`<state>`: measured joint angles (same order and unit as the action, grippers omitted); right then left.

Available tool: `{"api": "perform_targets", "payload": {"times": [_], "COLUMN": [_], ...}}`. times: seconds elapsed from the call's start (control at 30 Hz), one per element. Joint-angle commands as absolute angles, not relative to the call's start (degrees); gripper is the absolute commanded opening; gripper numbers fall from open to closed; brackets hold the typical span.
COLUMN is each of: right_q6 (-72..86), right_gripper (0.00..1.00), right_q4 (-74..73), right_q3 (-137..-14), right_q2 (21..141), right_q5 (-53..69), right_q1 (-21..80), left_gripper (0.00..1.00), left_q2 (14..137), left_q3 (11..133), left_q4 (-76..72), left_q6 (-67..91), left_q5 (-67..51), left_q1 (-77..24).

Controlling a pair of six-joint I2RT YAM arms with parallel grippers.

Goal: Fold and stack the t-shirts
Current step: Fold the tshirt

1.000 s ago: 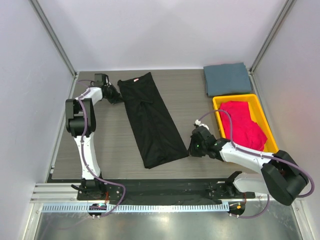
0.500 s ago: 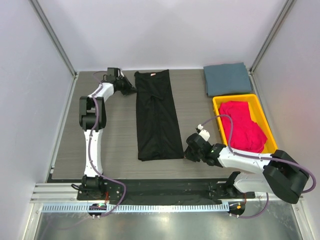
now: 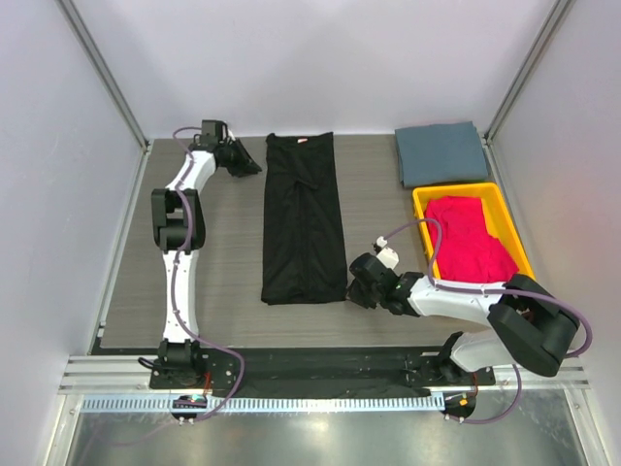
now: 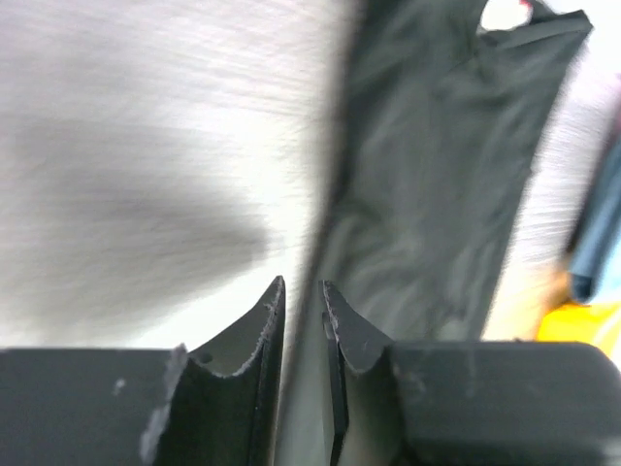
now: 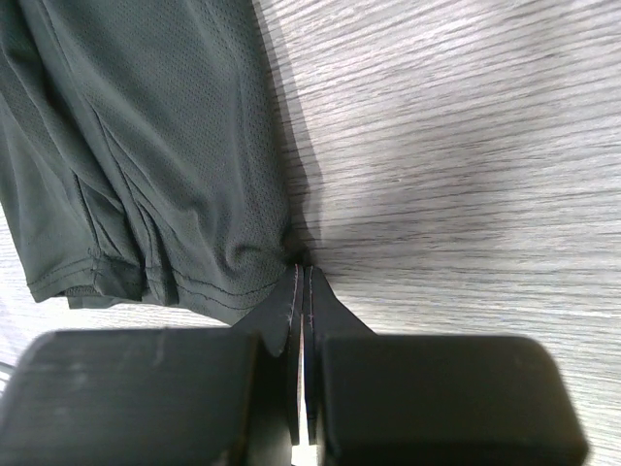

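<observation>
A black t-shirt [image 3: 303, 223], folded into a long narrow strip, lies straight down the middle of the table with its neck label [image 3: 301, 141] at the far end. My left gripper [image 3: 254, 167] is just left of that far end, clear of the cloth. In the left wrist view the left gripper [image 4: 301, 283] is open by a narrow gap with nothing in it, and the black shirt [image 4: 437, 175] lies ahead to the right. My right gripper [image 3: 355, 291] is at the near right corner. The right wrist view shows it [image 5: 303, 269] shut, pinching the hem corner of the shirt [image 5: 165, 126].
A folded slate grey-blue t-shirt [image 3: 441, 152] lies at the back right. Just in front of it a yellow tray [image 3: 456, 187] holds a magenta-red t-shirt [image 3: 471, 238]. Walls close the table on three sides.
The black shirt swung from a slant to straight: the left gripper carried the collar end right, then began to open. The right gripper dragged the hem corner left.
</observation>
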<state>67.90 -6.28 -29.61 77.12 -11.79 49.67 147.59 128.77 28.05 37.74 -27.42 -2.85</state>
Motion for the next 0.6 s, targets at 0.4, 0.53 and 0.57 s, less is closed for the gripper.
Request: {"api": "perform_targets", "payload": {"times": [0.4,0.53,0.57], "right_q6": [64.87,62.84,62.41], "right_gripper": [0.01,0.01,0.01], "right_q4": [-7.91,-7.82,-7.82], "right_q3": [-28.3,-28.48,-28.3], "right_q2": [72.6,72.33,72.07], "right_q5": [-13.1,-12.57,-12.39], "right_q1": [50.27,50.36,50.36], "left_gripper": [0.19,0.17,0.17], "left_q2": [102.59,92.92,90.9], "left_q3": [74.91,62.42,58.14], "left_q4": [34.55,33.4,33.31], "left_q6": [31.02,31.73,31.99], "left_q5": [-25.02,-25.67,-25.49], "left_q1": [-7.02,-13.08,-14.4]}}
